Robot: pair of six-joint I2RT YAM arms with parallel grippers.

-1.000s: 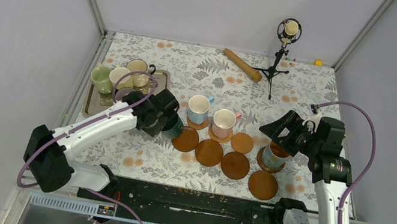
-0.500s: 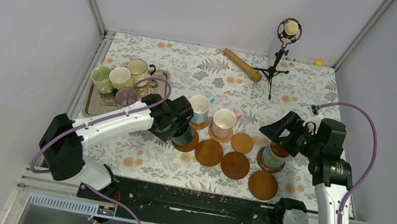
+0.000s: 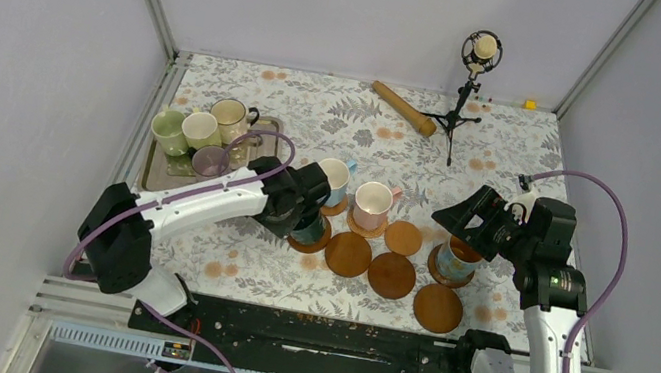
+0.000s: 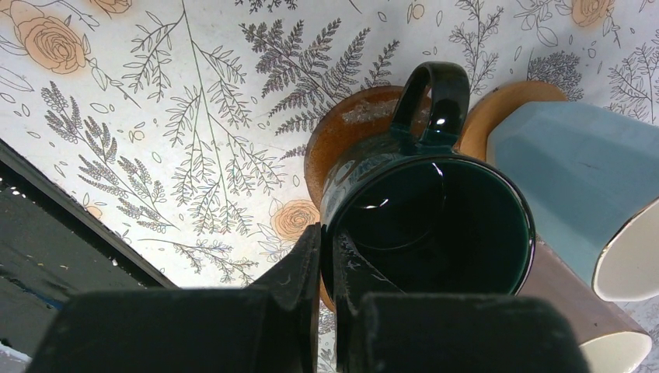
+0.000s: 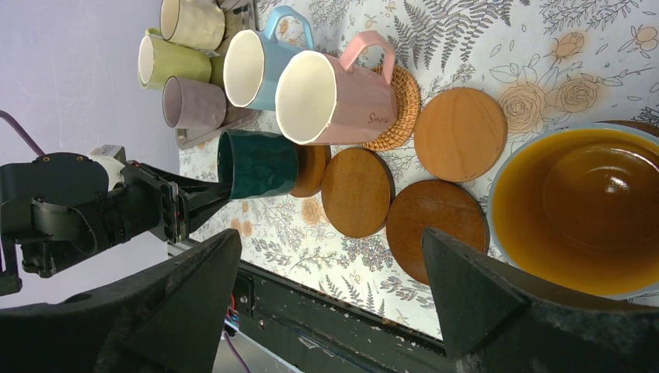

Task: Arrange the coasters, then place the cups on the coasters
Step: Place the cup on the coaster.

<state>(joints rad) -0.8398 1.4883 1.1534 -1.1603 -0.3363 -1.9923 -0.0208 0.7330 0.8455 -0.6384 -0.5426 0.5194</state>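
floral-printed worktop is carrying everything, and left of its middle the glossy dark green ceramic mug (image 4: 435,225) is standing upright over the round dark brown wooden coaster (image 4: 350,128), the leftmost disc of the group. whether its base is already touching that disc or hanging just above it is not showing clearly in any view.

the left claw (image 4: 326,241) is clamping together on the near wall of the mug's rim, one finger inside and one outside. the mug is therefore sitting directly beneath the claw, with its handle pointing away from the claw. the relation that is probably mattering most is vertical: mug over disc, needing only a straight lowering and a release. the left arm is the nearer one by far.

just beside it, the faceted light blue mug (image 3: 333,179) and the pale pink mug (image 3: 372,202) are standing on their own coasters, leaving little room on that side. four bare wooden discs (image 3: 392,275) are lying further right. the right claw (image 5: 330,241) is hanging with its jaws wide apart, gripping nothing, above the blue mug with the yellow inside (image 5: 575,210).
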